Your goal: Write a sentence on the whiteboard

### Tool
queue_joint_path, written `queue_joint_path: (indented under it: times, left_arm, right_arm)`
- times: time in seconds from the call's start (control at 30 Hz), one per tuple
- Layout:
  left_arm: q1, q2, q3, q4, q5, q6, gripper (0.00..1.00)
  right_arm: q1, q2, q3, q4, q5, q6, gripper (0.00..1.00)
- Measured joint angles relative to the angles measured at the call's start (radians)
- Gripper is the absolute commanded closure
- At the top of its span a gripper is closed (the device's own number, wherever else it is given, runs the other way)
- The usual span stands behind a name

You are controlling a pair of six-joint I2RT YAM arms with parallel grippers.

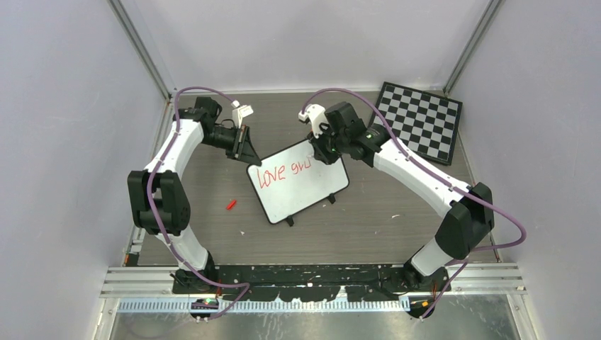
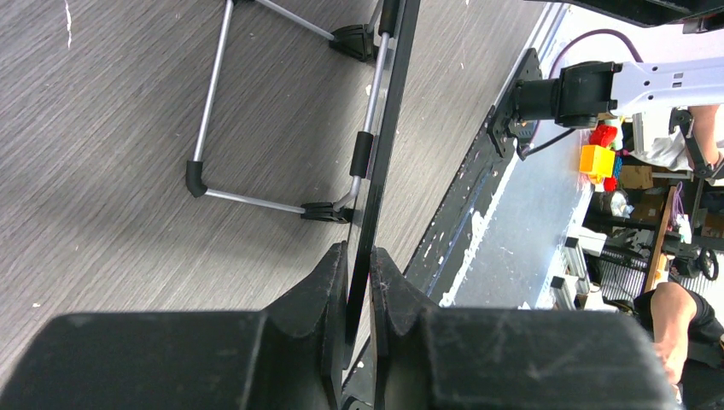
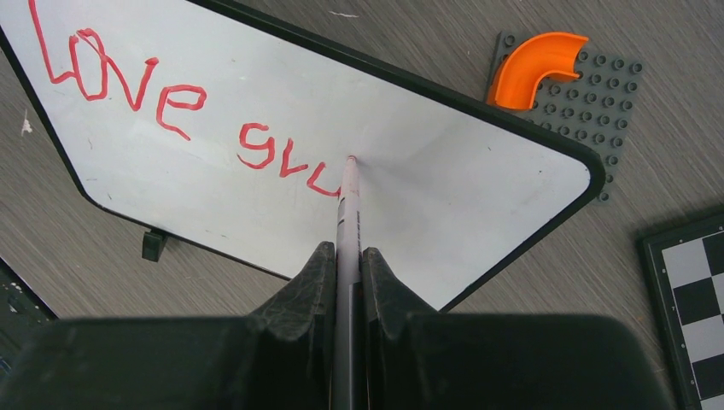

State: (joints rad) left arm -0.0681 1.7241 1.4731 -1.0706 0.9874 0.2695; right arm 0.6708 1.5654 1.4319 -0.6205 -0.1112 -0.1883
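Observation:
The whiteboard (image 1: pixel 301 190) lies tilted in the middle of the table, white with a thin black rim. Red writing (image 1: pixel 283 172) on it reads "love" followed by a few more letters (image 3: pixel 277 154). My left gripper (image 1: pixel 244 150) is shut on the board's far left corner. The left wrist view shows the board (image 2: pixel 382 141) edge-on, its rim pinched at my left gripper (image 2: pixel 359 266). My right gripper (image 3: pixel 347 254) is shut on a white marker (image 3: pixel 349 209). The marker's red tip touches the board (image 3: pixel 444 196) at the end of the last letter. From above, the right gripper (image 1: pixel 324 150) hangs over the board's far edge.
A black-and-white chessboard (image 1: pixel 422 120) lies at the back right, its corner showing in the right wrist view (image 3: pixel 693 299). A small red cap (image 1: pixel 230 205) lies left of the board. An orange curved piece (image 3: pixel 538 61) sits on a grey studded plate (image 3: pixel 602 107) beyond the board. Metal stand legs (image 2: pixel 213 111) show under the board.

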Motion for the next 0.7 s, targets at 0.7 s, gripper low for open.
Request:
queue_joint_path:
  times: [0.7]
  left_arm:
    - [0.0, 0.0, 0.0, 0.0, 0.0, 0.0, 1.0]
  right_arm:
    - [0.031, 0.014, -0.002, 0.0, 0.002, 0.003, 1.0]
